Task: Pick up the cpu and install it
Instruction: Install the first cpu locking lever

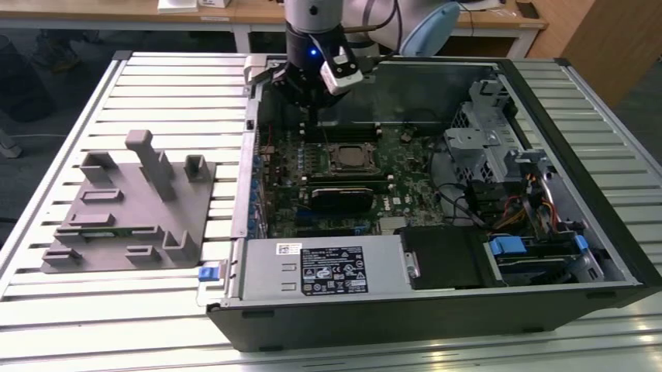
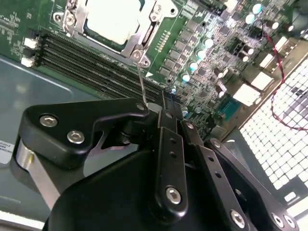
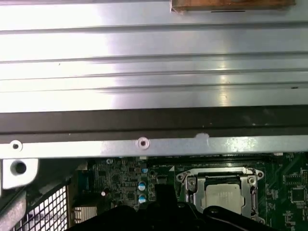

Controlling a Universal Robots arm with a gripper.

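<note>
The cpu [image 1: 349,156], a small square chip with a pale silvery top, lies flat inside the black-and-metal socket frame [image 1: 349,146] on the motherboard; both wrist views show it there, cpu [image 2: 118,18] and cpu [image 3: 222,197]. My gripper [image 1: 307,107] hangs above the back edge of the board, just behind the socket toward the exterior view's left. Its black fingers [image 2: 166,120] stand together, shut on nothing, just beside a thin metal socket lever [image 2: 141,82] that rises upright from the frame's corner. The dark gripper [image 3: 161,195] tip sits beside the socket.
The open computer case [image 1: 579,256] holds drive cages and cables on the exterior view's right, and a power supply [image 1: 321,267] at the front. A grey fixture block [image 1: 135,209] stands on the slatted table at the exterior view's left. Memory slots [image 2: 91,62] run beside the socket.
</note>
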